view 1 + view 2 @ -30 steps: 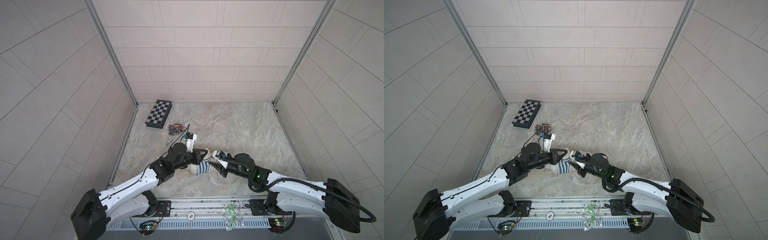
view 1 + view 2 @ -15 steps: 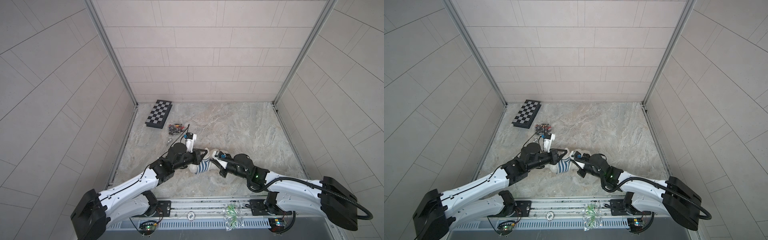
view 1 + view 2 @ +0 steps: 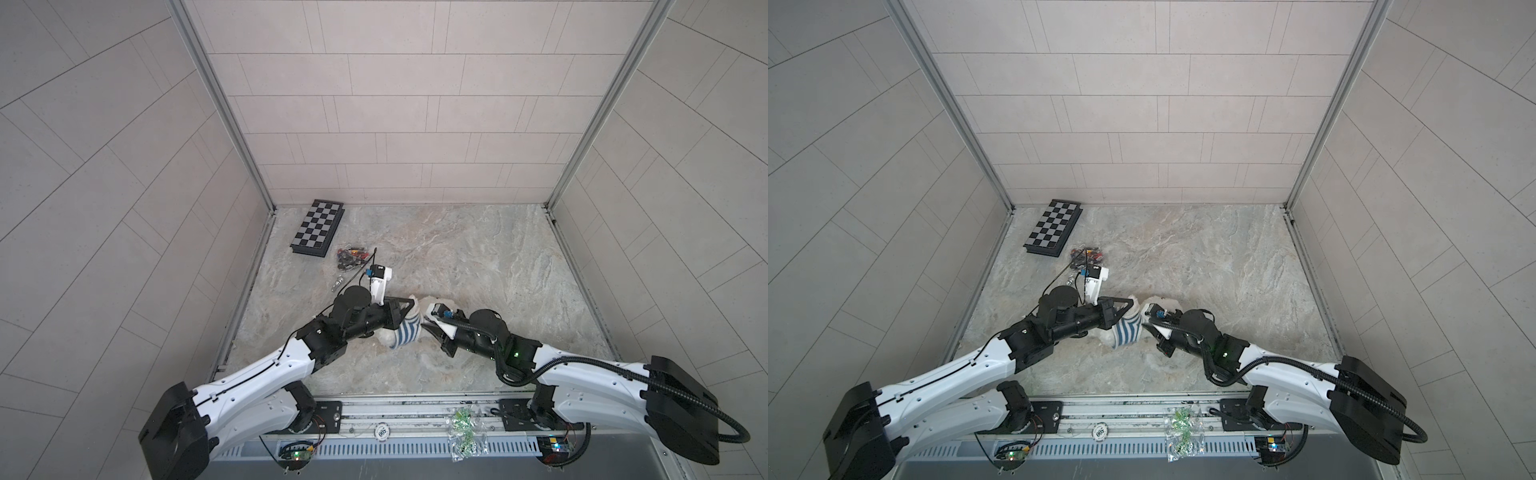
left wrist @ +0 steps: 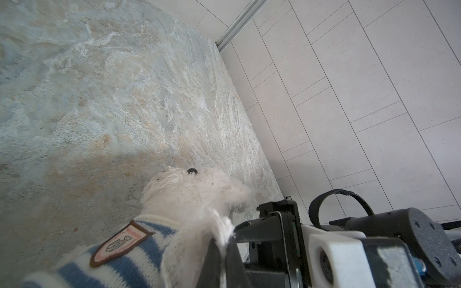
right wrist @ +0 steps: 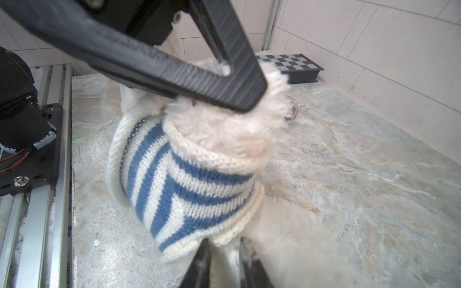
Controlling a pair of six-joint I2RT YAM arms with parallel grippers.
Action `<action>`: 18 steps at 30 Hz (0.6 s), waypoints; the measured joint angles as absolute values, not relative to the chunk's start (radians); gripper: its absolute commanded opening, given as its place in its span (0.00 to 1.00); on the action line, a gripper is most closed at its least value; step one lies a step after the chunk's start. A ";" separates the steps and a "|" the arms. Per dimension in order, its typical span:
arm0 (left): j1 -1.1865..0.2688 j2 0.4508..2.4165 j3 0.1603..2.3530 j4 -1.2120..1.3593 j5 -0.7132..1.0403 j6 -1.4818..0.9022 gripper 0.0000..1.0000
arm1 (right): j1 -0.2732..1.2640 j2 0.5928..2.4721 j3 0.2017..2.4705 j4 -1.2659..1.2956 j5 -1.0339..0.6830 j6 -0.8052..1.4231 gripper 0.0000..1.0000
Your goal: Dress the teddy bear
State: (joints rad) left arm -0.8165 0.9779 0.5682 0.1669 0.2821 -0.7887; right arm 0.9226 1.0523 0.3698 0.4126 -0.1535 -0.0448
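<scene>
Two end effectors meet at the teddy bear (image 5: 224,129), which is propped up near the front middle of the table (image 5: 349,162), between the arms, with the striped shirt (image 5: 189,184) already round its body. The left end effector (image 4: 220,245) is pressed together on a tuft of white fur poking from a ribbed opening. The right end effector (image 5: 224,240) sits just beneath the shirt's hem, jaws slightly spread with fluff in the gap, not visibly biting. The bear's body runs from that pinch down toward the right arm, so any tug on the hem looks like that arm's job.
</scene>
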 measured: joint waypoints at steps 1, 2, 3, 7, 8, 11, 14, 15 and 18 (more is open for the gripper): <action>-0.817 0.978 0.568 0.167 0.282 -0.789 0.00 | 0.923 1.052 0.370 0.413 -0.154 -0.046 0.35; -0.817 0.978 0.568 0.168 0.282 -0.789 0.00 | 0.923 1.052 0.370 0.413 -0.154 -0.046 0.36; -0.817 0.978 0.568 0.168 0.282 -0.789 0.00 | 0.923 1.052 0.370 0.413 -0.154 -0.045 0.36; -0.817 0.978 0.568 0.168 0.283 -0.789 0.00 | 0.923 1.057 0.370 0.416 -0.158 -0.044 0.36; -0.817 0.978 0.568 0.168 0.283 -0.789 0.00 | 0.923 1.062 0.371 0.419 -0.161 -0.043 0.36; -0.817 0.978 0.568 0.168 0.283 -0.792 0.00 | 0.923 1.080 0.378 0.424 -0.179 -0.035 0.36; -0.819 0.981 0.568 0.171 0.283 -0.793 0.00 | 0.923 1.092 0.379 0.448 -0.199 -0.004 0.36; -0.820 0.982 0.568 0.172 0.283 -0.794 0.00 | 0.922 1.094 0.378 0.460 -0.206 0.010 0.36; -0.822 0.985 0.568 0.177 0.283 -0.796 0.00 | 0.914 1.103 0.378 0.500 -0.236 0.060 0.35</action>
